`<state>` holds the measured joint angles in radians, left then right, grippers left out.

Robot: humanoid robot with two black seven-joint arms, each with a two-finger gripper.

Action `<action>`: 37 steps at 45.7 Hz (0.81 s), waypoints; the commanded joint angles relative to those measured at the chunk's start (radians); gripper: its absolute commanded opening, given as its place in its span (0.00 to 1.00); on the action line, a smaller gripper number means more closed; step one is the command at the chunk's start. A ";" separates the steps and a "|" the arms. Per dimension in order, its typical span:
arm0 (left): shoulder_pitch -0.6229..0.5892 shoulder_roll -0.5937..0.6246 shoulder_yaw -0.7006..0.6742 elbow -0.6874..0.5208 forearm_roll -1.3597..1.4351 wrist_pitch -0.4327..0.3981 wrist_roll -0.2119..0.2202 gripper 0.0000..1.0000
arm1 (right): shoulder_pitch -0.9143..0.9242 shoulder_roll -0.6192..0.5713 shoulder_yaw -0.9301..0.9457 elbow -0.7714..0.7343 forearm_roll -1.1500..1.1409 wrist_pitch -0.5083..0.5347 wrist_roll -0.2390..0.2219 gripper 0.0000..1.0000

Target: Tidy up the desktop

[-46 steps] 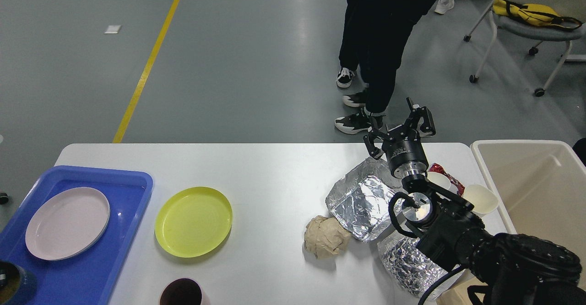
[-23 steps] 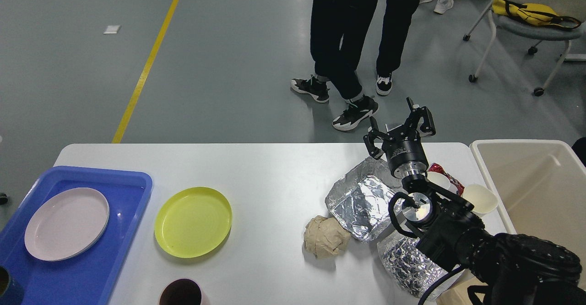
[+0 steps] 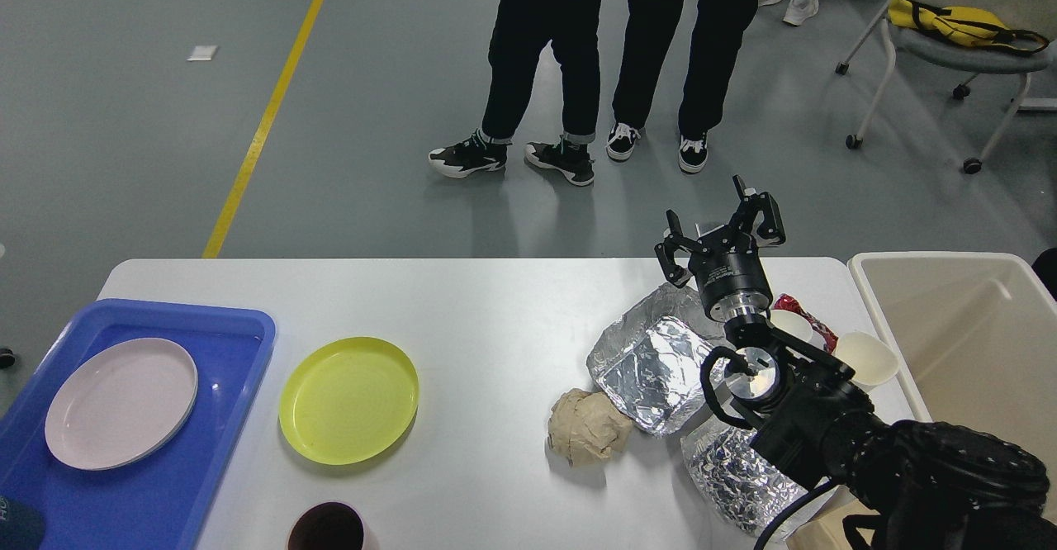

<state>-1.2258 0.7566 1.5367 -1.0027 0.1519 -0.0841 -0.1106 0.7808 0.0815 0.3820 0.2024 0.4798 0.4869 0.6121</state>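
Observation:
The white desktop (image 3: 495,302) fills the lower part of the head view. My right gripper (image 3: 717,224) is open and empty, raised over the table's far edge above a foil tray (image 3: 652,364). A crumpled brown paper ball (image 3: 588,428) lies left of the foil tray, and a crumpled foil sheet (image 3: 731,471) lies beside my right arm. Two paper cups (image 3: 867,360) and a red wrapper (image 3: 805,312) lie behind the arm. A yellow plate (image 3: 348,399) sits left of centre. My left gripper is out of view.
A blue tray (image 3: 165,484) at the left holds a pale pink plate (image 3: 121,401). A beige bin (image 3: 966,319) stands at the right table end. A dark cup (image 3: 329,527) is at the front edge. Two people (image 3: 628,54) stand beyond the table, and a chair (image 3: 950,46) stands at the back right.
One of the people beyond the table has walked to the left. A dark blue thing at the bottom left corner has dropped almost out of view. My right arm has not moved.

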 commanded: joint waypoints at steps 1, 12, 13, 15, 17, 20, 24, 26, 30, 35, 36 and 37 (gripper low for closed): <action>-0.006 0.015 0.019 0.001 0.000 -0.005 0.002 0.96 | 0.000 0.000 0.000 0.000 0.000 -0.001 0.000 1.00; -0.104 0.039 0.082 -0.001 0.003 -0.052 -0.003 0.97 | 0.000 0.000 0.000 -0.001 0.000 0.001 0.000 1.00; -0.118 0.046 0.083 -0.001 0.005 -0.071 -0.003 0.97 | 0.000 0.001 0.000 -0.001 -0.001 0.001 0.000 1.00; -0.152 0.052 0.089 -0.001 0.014 -0.126 -0.003 0.97 | 0.000 0.001 0.000 -0.001 0.000 -0.001 0.000 1.00; -0.190 0.055 0.095 -0.001 0.015 -0.198 -0.004 0.97 | 0.000 0.001 0.000 -0.001 -0.001 0.001 0.000 1.00; -0.265 0.055 0.099 -0.001 0.015 -0.333 -0.007 0.97 | 0.000 0.001 0.000 -0.001 0.000 0.001 0.000 1.00; -0.375 0.053 0.092 -0.002 0.014 -0.543 -0.017 0.97 | 0.000 0.001 0.000 -0.001 -0.001 0.001 0.000 1.00; -0.434 0.050 0.083 -0.008 0.009 -0.643 -0.017 0.96 | 0.000 0.001 0.000 -0.001 0.000 -0.001 0.000 1.00; -0.549 0.040 0.057 -0.033 0.000 -0.828 -0.014 0.96 | 0.000 0.001 0.000 -0.001 -0.001 0.001 0.000 1.00; -0.685 0.001 -0.006 -0.097 -0.002 -0.876 -0.009 0.96 | 0.000 0.000 0.000 -0.001 0.000 0.001 0.000 1.00; -0.710 -0.008 -0.010 -0.111 -0.002 -0.876 -0.008 0.96 | 0.000 0.001 0.000 -0.001 0.000 -0.001 0.000 1.00; -0.736 -0.019 -0.013 -0.126 -0.002 -0.876 -0.008 0.96 | 0.000 0.001 0.000 -0.001 -0.001 0.001 0.000 1.00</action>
<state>-1.8320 0.7801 1.5638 -1.0646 0.1514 -0.9353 -0.1225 0.7808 0.0814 0.3820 0.2010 0.4794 0.4874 0.6121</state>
